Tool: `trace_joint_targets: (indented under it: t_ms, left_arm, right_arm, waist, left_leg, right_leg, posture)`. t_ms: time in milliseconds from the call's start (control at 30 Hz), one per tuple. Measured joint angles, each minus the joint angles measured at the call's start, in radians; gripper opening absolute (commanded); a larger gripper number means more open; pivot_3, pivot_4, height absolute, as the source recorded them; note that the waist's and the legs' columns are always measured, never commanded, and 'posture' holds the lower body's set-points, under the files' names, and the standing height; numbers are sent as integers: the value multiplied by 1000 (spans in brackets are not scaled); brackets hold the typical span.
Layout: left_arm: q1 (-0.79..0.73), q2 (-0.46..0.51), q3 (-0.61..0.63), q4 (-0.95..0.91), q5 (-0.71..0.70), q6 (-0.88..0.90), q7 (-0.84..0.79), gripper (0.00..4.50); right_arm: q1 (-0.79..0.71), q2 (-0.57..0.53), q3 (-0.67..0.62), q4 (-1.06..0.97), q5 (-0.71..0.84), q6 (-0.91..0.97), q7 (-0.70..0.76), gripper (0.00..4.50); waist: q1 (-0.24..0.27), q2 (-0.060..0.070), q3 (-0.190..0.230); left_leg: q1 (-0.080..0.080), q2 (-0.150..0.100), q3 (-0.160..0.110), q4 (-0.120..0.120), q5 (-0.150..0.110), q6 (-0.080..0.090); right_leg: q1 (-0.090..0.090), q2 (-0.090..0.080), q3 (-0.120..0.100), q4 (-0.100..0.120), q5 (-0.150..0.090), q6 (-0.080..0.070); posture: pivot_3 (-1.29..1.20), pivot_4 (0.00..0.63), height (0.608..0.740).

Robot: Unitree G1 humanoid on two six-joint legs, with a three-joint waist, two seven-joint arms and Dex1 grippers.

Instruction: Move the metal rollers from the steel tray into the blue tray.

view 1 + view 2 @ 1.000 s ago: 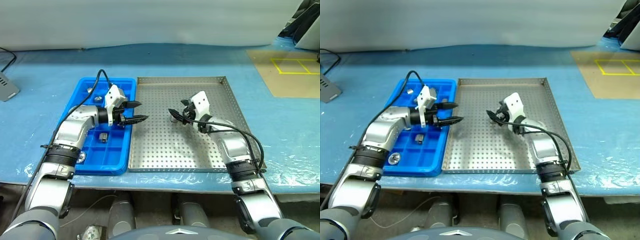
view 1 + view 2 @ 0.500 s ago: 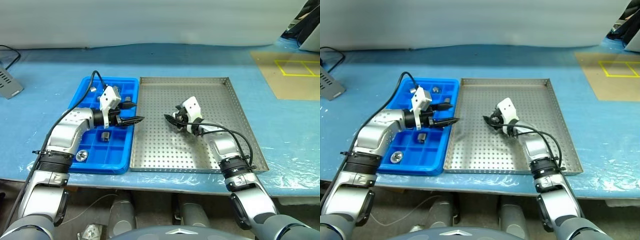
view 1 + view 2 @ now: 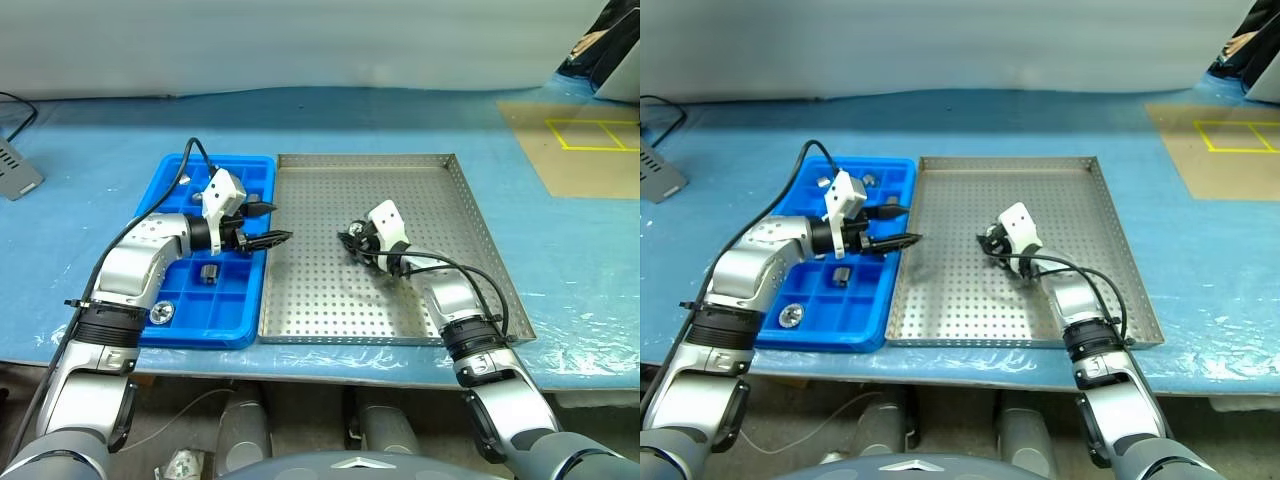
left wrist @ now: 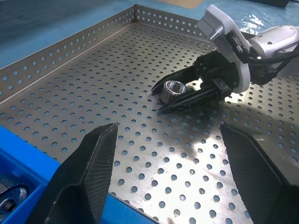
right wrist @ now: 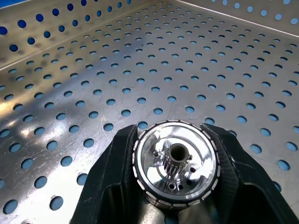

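The metal roller, a short bright cylinder with a ribbed rim and a small toothed hub in its bore, sits clamped between the two black fingers of the right gripper low over the steel tray, whose perforated floor is scuffed and shiny. The left gripper hangs with jaws spread and empty at the edge of the blue tray, a moulded plastic grid with a few rollers already in its compartments, probably waiting clear of the carry.

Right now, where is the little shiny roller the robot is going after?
The metal roller sits pinched between the right gripper fingers, low over the middle of the steel tray, well right of the blue tray.
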Motion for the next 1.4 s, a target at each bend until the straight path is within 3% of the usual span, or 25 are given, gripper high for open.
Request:
trace_joint_targets:
  t_ms: [300, 600, 900, 1400]
  left_arm:
    - [1, 14, 2, -55, -14, 43, 9, 3715]
    - [52, 57, 85, -157, -40, 75, 85, 3715]
    - [208, 30, 137, -296, -57, 78, 218, 3715]
    - [530, 102, 330, -527, -129, 129, 300, 3715]
  right_arm:
    - [-7, -7, 6, -103, 10, 52, 43, 1705]
    - [-100, 1, 66, -299, 148, 200, 267, 1705]
    - [-192, 28, 123, -175, 147, 167, 355, 1705]
    - [-257, 83, 169, -107, 194, 206, 523, 1705]
  waist:
    - [-1, 0, 0]
    - [14, 0, 0]
    - [43, 0, 0]
    - [90, 0, 0]
  left_leg:
    - [0, 0, 0, 0, 0, 0]
    - [0, 1, 0, -1, 0, 0]
    - [0, 1, -1, -2, 0, 0]
    - [-1, 1, -1, -9, 1, -2]
  right_leg:
    - [0, 0, 0, 0, 0, 0]
    - [0, 0, -1, -1, 0, 0]
    - [-1, 0, -2, -1, 0, 0]
    - [-2, -1, -3, -3, -1, 0]
  posture:
    - [-146, 150, 740]
    - [-44, 150, 740]
    - [113, 150, 740]
    - [289, 150, 740]
